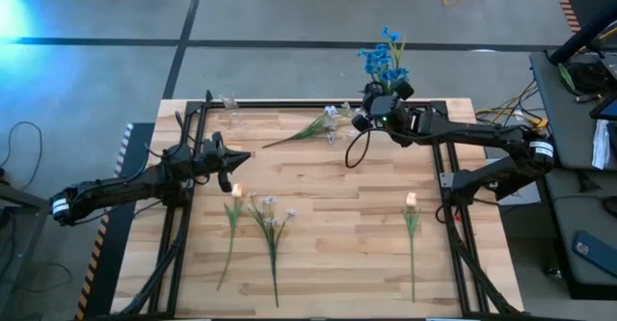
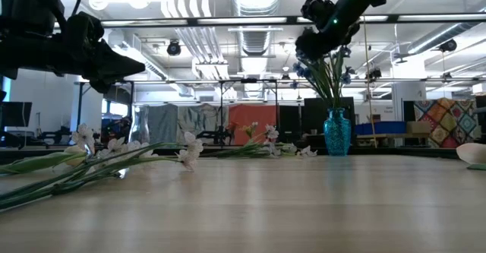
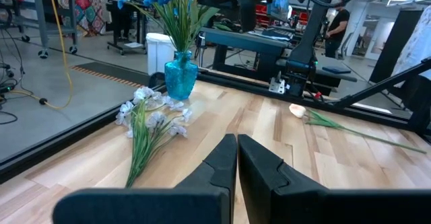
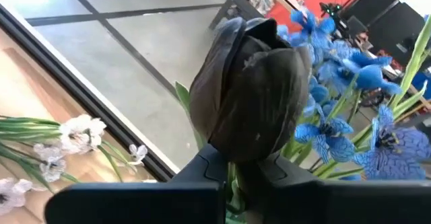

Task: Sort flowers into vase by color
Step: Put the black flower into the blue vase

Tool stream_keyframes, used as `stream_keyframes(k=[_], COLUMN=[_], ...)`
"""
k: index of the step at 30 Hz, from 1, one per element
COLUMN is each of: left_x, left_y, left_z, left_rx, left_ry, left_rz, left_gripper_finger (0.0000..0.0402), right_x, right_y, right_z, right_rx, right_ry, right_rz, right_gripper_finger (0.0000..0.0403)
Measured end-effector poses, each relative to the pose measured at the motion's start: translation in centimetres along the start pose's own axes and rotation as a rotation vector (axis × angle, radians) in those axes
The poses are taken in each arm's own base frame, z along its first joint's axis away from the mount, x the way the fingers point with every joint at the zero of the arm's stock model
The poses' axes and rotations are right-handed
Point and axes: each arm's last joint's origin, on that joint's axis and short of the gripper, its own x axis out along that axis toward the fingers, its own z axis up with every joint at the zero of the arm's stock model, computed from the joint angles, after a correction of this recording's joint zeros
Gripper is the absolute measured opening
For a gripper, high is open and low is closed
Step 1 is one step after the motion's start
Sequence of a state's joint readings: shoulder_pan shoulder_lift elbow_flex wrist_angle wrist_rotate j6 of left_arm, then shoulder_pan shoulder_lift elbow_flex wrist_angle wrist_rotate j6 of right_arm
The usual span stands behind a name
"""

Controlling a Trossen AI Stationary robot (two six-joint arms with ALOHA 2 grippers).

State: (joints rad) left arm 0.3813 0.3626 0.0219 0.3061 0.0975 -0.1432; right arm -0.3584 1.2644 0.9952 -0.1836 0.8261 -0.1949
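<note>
On the wooden table (image 1: 318, 215), the right gripper's (image 1: 372, 99) closed fingers hover beside blue flowers (image 1: 384, 59).

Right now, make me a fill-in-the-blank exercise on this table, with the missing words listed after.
1. The vase holds flowers of the colour ____.
2. The white spray nearest the vase lies ____ on the table.
3. The right tool, beside the blue flowers, has its fingers ____.
4. The number of peach buds on the table is ____.

Missing words: blue; flat; shut; two
</note>
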Motion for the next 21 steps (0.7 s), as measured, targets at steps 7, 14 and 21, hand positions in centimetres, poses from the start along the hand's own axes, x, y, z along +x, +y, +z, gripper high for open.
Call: stream_keyframes(k=[7, 14, 21], left_x=[0.0, 0.0, 0.0], left_y=[0.0, 0.0, 0.0], left_z=[0.0, 0.0, 0.0], left_rx=[0.0, 0.0, 0.0], left_ry=[0.0, 0.0, 0.0], left_rz=[0.0, 0.0, 0.0], left_gripper_finger=[0.0, 0.0, 0.0], right_x=[0.9, 1.2, 1.2], right_y=[-0.5, -0.5, -0.5], right_z=[-0.6, -1.0, -0.9], right_rx=[0.046, 0.045, 0.055], right_ry=[0.017, 0.031, 0.029], right_rz=[0.041, 0.056, 0.054], right_gripper_finger=[0.001, 0.0013, 0.0044])
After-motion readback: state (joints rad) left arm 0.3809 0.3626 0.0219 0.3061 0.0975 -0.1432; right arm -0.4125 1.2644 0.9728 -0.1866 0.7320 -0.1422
